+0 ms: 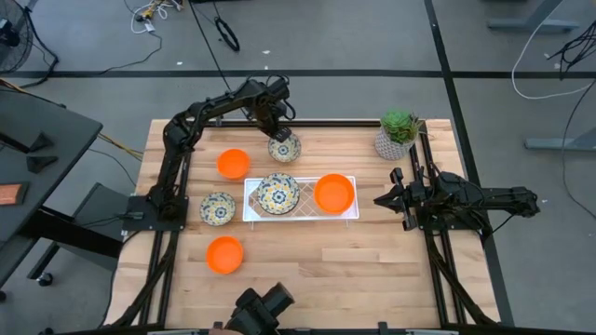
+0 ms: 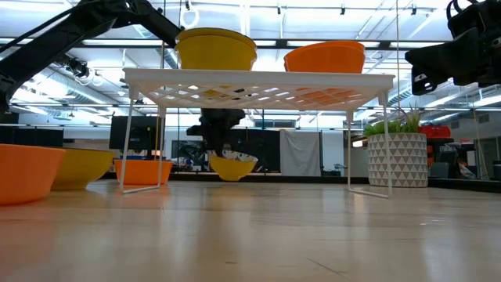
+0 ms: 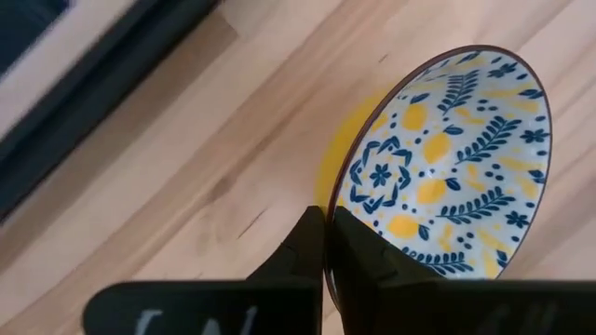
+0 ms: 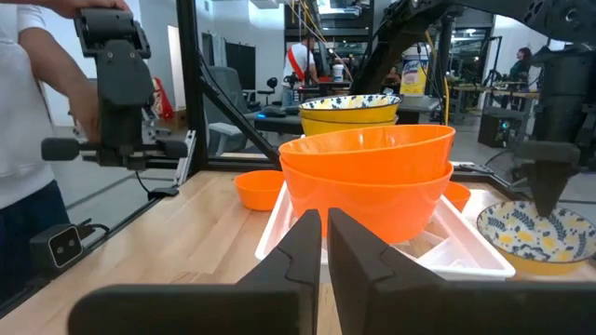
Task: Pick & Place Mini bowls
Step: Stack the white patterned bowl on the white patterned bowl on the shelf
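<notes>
On the white wire rack (image 1: 251,212) four bowls sit already, while the left gripper (image 1: 279,138) pinches a small flowery bowl's (image 1: 285,148) rim and three wait on the wooden bench (image 1: 372,261).

Left arm is stretched from its base on the desk's left edge up and over toward the far edge, wrist bent down, with the left gripper (image 1: 283,141) near the middle of that far side. Its fingers (image 3: 307,244) are pinched together on a patterned bowl's (image 3: 452,158) rim. Right arm sits folded along the right edge, right gripper (image 1: 385,198) pointing inward, fingers (image 4: 303,244) pretty much closed, holding nothing.
</notes>
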Controlling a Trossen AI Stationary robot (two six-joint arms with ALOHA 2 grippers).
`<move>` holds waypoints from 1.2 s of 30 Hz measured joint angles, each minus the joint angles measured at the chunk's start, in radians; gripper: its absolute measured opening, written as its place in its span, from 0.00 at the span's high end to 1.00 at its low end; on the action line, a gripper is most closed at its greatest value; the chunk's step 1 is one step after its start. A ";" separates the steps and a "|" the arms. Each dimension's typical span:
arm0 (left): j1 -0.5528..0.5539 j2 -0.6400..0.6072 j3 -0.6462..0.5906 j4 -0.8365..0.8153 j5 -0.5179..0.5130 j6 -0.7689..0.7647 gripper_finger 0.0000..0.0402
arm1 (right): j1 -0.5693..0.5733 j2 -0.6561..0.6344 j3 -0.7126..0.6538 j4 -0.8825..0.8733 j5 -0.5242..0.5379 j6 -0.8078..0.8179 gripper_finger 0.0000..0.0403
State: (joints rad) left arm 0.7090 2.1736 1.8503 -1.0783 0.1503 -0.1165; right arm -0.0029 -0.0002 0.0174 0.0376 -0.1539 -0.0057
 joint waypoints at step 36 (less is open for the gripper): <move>-0.051 -0.181 0.501 -0.423 0.031 -0.025 0.98 | 0.000 0.000 0.000 0.000 0.000 0.000 0.93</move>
State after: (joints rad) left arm 0.6580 1.9930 2.3510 -1.5010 0.1814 -0.1412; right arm -0.0029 -0.0002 0.0174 0.0376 -0.1539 -0.0055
